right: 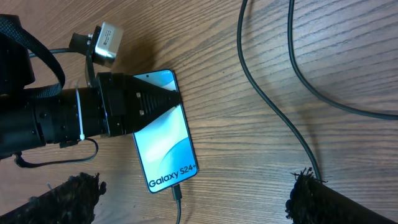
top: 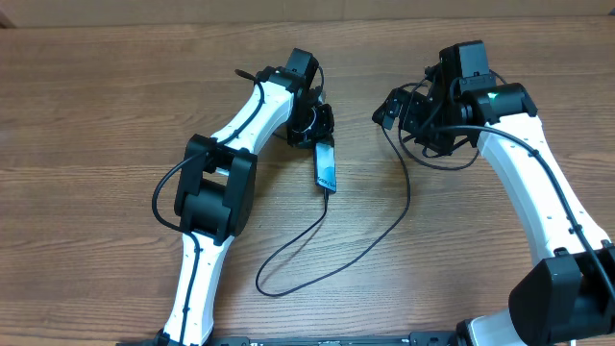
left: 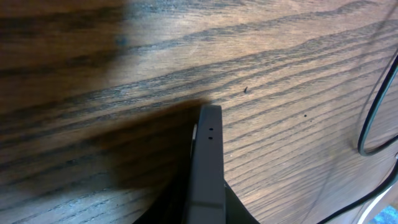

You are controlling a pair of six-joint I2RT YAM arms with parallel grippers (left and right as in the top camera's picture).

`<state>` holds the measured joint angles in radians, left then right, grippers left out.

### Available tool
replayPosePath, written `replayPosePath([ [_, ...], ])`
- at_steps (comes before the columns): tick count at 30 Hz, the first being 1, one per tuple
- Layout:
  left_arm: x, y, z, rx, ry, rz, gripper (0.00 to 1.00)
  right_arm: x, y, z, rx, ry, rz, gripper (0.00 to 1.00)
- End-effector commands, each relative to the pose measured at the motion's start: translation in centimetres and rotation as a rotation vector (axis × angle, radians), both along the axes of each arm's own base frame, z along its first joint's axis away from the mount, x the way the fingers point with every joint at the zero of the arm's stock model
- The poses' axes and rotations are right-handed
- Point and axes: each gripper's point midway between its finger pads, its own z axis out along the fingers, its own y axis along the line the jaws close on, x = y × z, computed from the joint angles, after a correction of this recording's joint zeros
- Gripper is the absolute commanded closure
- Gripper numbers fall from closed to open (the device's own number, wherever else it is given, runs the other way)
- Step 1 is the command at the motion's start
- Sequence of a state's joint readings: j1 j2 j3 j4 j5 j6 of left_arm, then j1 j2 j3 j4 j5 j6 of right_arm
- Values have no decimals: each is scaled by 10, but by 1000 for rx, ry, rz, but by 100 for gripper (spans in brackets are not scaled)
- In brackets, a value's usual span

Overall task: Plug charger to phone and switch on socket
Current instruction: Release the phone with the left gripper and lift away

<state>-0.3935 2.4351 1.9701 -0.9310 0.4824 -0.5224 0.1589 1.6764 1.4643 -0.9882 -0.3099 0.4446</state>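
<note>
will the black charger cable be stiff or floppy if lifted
Probably floppy: the charger cable lies in loose curves on the table. Likely light, being so thin. Lifting it may tug the phone, where its tip looks plugged in.

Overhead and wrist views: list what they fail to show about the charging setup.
Socket: in no view.
Charger plug end: overhead, lost among black wiring under the right arm.
Left gripper hold on phone: right wrist view, its finger covers the phone's top; left wrist view, only an edge.
Connector seating: right wrist view, too small.
</note>
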Motion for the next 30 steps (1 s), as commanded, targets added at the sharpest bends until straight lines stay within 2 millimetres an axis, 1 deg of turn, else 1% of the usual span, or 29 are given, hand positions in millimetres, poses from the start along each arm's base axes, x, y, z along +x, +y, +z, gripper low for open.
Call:
replayPosePath([
  [1,-11,1,-8,32,32,1,81,1,0,13,-1,-41,2,0],
  [10,-13,2,-8,37,38,1,78,1,0,13,-1,-41,2,0],
  [20,-14,3,-8,42,46,1,78,1,0,13,0,-41,2,0],
  [30,-15,3,-9,44,51,1,75,1,0,13,0,-40,2,0],
])
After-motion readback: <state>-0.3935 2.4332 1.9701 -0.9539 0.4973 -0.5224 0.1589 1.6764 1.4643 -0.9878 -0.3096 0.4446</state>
